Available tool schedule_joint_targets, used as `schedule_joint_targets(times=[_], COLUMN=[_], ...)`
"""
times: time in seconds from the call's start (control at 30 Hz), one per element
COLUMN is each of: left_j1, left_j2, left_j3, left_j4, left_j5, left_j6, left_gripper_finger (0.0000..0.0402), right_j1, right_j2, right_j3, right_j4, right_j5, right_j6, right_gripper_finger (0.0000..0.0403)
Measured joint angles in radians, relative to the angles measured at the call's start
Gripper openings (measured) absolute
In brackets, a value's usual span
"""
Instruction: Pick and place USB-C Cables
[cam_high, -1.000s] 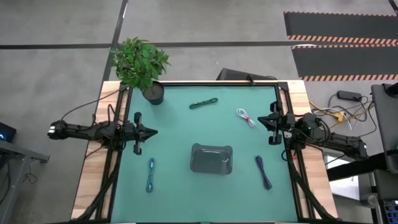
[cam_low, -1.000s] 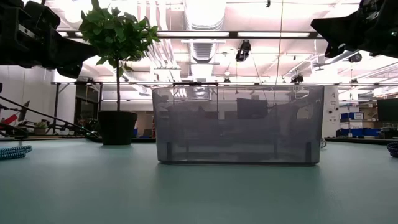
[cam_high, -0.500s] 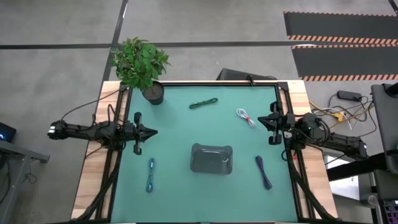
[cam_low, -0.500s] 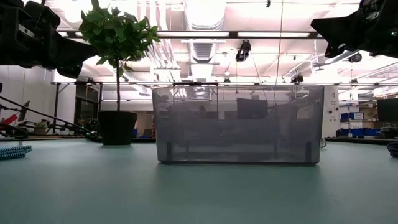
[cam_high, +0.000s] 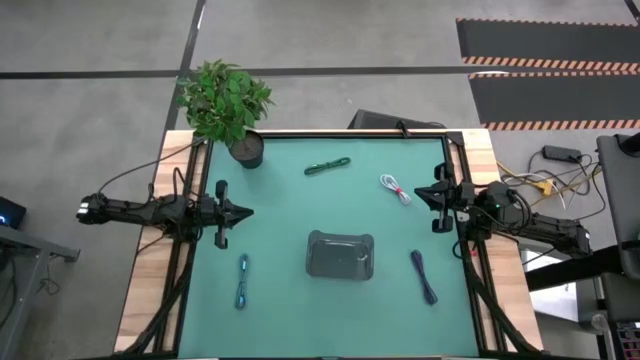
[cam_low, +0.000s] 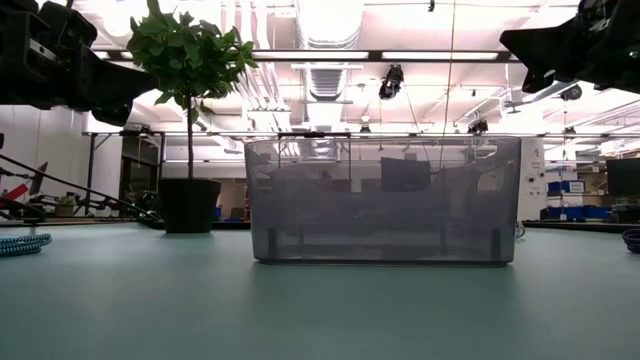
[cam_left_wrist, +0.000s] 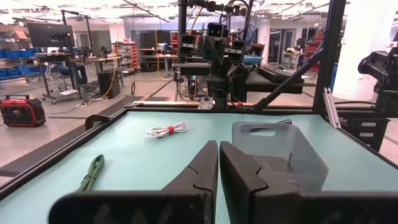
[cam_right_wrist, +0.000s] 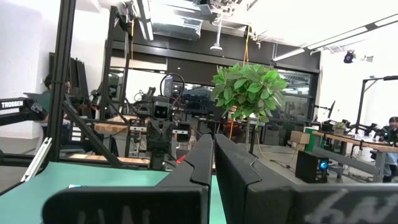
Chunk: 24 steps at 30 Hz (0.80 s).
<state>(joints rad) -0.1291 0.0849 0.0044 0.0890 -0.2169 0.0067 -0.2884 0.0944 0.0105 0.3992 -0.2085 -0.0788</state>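
Four cable bundles lie flat on the green mat: a green one (cam_high: 327, 166) at the far middle, a white one with a red tie (cam_high: 396, 187) at the far right, a light blue one (cam_high: 242, 280) at the near left, a dark navy one (cam_high: 424, 276) at the near right. The grey tray (cam_high: 341, 254) stands in the middle. My left gripper (cam_high: 246, 211) is shut and empty above the mat's left side. My right gripper (cam_high: 419, 194) is shut and empty above the mat's right side. The left wrist view shows the green bundle (cam_left_wrist: 91, 172), the white bundle (cam_left_wrist: 166, 130) and the tray (cam_left_wrist: 280, 149).
A potted plant (cam_high: 226, 104) stands at the table's far left corner. Black frame rails (cam_high: 181, 260) run along the left and right edges of the mat. Open mat lies between the tray and each bundle.
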Motion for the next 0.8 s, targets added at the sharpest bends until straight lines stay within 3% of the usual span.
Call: schedule_joint_targets(times=[0.8], left_j1=[0.0], left_j2=[0.0], left_j3=[0.0], left_j4=[0.0], left_j5=[0.0], left_j6=[0.0], left_gripper_finger=[0.0001], right_j1=[0.0], right_j2=[0.0], right_j3=[0.0], right_j4=[0.001], right_j5=[0.003], right_j6=[-0.031], right_gripper_finger=[0.0009])
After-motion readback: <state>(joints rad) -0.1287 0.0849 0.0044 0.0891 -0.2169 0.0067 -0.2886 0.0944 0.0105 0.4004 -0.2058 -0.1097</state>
